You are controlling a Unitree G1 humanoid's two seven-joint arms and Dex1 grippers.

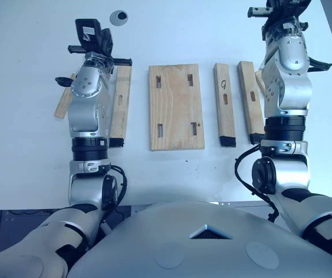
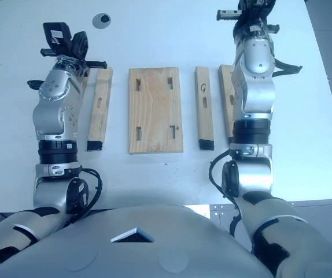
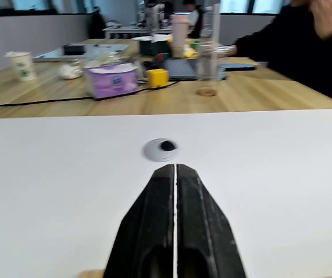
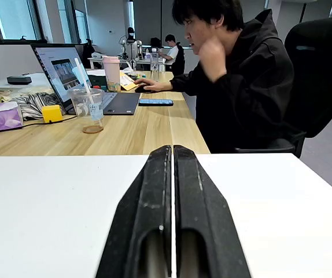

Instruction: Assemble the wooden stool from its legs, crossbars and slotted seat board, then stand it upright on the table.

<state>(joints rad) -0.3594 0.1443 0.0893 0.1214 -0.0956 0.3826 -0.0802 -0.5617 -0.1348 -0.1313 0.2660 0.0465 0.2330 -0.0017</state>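
The seat board (image 1: 176, 107) lies flat at the middle of the white desk (image 1: 33, 145), long side running from the near edge towards the far edge, its four slots facing up. Towards the desk's left edge lies a slotted strip (image 1: 120, 104) with a dark cap at its near end, and beyond it an outer left strip (image 1: 62, 107) lies mostly hidden under the left arm. Towards the right edge lies a marked strip (image 1: 224, 104), also slotted and dark-capped, and just beside it an outer right strip (image 1: 250, 98), partly covered by the right arm. A small round disc (image 1: 118, 17) sits near the far edge.

The left gripper (image 3: 174, 169) hangs above the desk beyond the far end of the slotted strip, fingers pressed together on nothing. The right gripper (image 4: 171, 148) is held near the far edge, likewise closed and empty.

The parts look like bare, dry wood: stiff, probably light, and rough enough not to slip between the pads. The strips lie flat, so the best hold is likely across the narrow width near mid-length, clear of the slot, where they balance. The board looks too broad to span; it probably wants a pinch on one long edge, perhaps after being slid past the desk's near edge. The slot fits may be snug, so a crooked entry could jam
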